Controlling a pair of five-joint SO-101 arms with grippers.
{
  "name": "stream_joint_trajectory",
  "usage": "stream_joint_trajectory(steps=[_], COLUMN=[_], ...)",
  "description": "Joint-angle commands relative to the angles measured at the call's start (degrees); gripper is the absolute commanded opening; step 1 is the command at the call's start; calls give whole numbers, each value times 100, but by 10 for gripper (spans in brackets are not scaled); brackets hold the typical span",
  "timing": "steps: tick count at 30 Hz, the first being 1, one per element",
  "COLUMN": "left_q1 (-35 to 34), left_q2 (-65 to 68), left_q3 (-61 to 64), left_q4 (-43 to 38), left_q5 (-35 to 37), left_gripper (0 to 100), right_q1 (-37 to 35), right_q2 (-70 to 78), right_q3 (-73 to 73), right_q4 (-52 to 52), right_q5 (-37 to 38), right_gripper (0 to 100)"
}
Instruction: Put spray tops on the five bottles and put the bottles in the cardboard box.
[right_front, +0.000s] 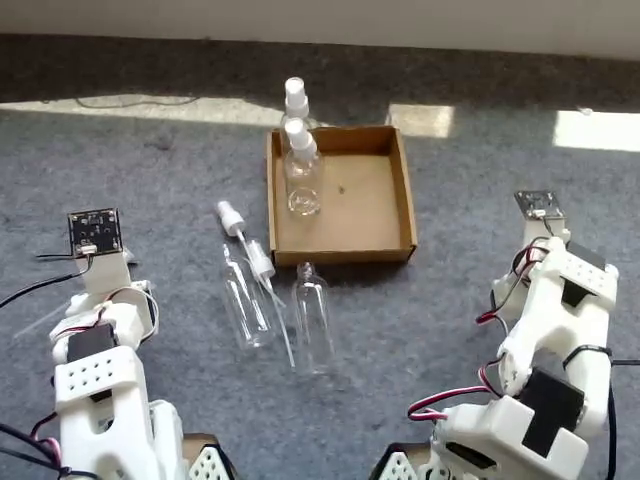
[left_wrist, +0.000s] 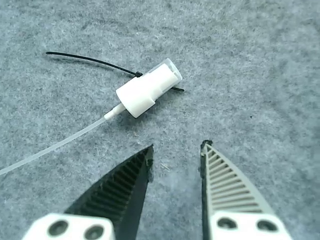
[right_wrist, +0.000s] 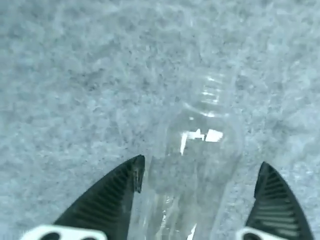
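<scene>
L gripper hangs over grey carpet, fingers apart, nothing btwn them; a white spray top w/ thin tube lies just ahead, across a black zip tie. R gripper fingers spread wide either side of a clear topless bottle lying on the carpet. Cardboard box holds two topped bottles, the second inside its far left corner; bare bottle A, bare bottle B + loose tops lie by its near corner
</scene>
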Motion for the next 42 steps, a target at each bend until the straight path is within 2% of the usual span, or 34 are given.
stream_joint_trajectory(steps=[1, 16, 23, 28, 33, 36, 42], left_q1=[136, 136, 136, 136, 127, 92, 136], left_q2=[-48, -48, -48, -48, -84, -92, -31], left_q3=[-22, -22, -22, -22, -22, -242, -1578], left_q4=[-105, -105, -105, -105, -105, -70, 1292], left_q5=[-53, -53, -53, -53, -53, -62, -404], left_gripper=[155, 155, 155, 155, 151, 150, 153], right_q1=[13, -242, -224, -207, -242, -251, -251], right_q2=[4, 1815, 1930, 1930, 1912, 1912, 1903], right_q3=[-611, -1947, -2053, -2062, -2114, -2563, -4013], right_q4=[75, 92, 110, 312, 330, 752, 1938], right_q5=[-220, -1064, -1292, -1275, -1292, -1292, -1213], right_gripper=[307, 307, 300, 185, 112, 61, 45])
